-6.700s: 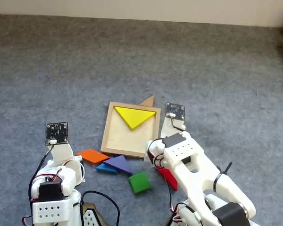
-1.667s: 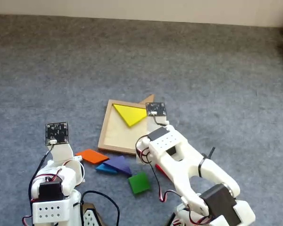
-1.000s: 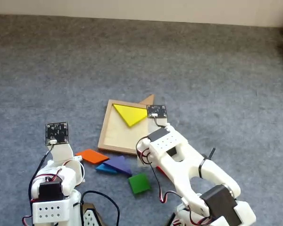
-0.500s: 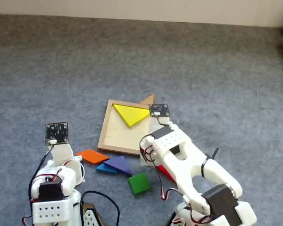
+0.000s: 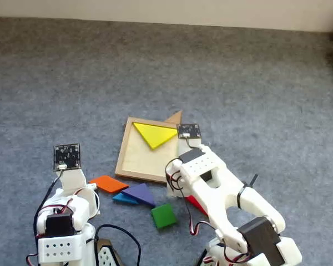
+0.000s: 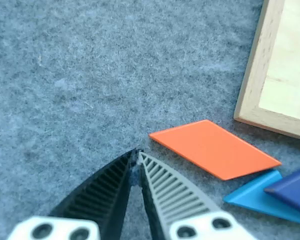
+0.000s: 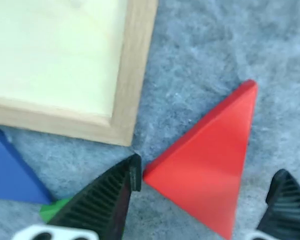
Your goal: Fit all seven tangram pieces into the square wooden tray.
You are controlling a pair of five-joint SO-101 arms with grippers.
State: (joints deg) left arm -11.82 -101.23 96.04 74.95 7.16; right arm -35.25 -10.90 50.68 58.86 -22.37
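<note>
The square wooden tray (image 5: 140, 159) lies mid-table with a yellow triangle (image 5: 154, 134) along its far side. A tan triangle (image 5: 173, 117) pokes out behind it. My right gripper (image 7: 206, 181) is open, its fingers either side of the red triangle (image 7: 210, 167), just off the tray's near right corner (image 7: 132, 85). The right arm (image 5: 202, 172) covers most of the red triangle (image 5: 195, 204). My left gripper (image 6: 138, 156) is shut and holds nothing, its tips on the carpet beside the orange parallelogram (image 6: 212, 149).
In front of the tray lie the orange parallelogram (image 5: 107, 183), a light blue triangle (image 5: 124, 198), a dark blue triangle (image 5: 139, 192) and a green square (image 5: 164, 215). The left arm (image 5: 66, 194) stays at the near left. Grey carpet stretches open to the far side.
The right arm swung left against the tray's right side, and the tray shifted left and turned a little. The arm has since drawn back slightly to the near right corner. The left arm is still.
</note>
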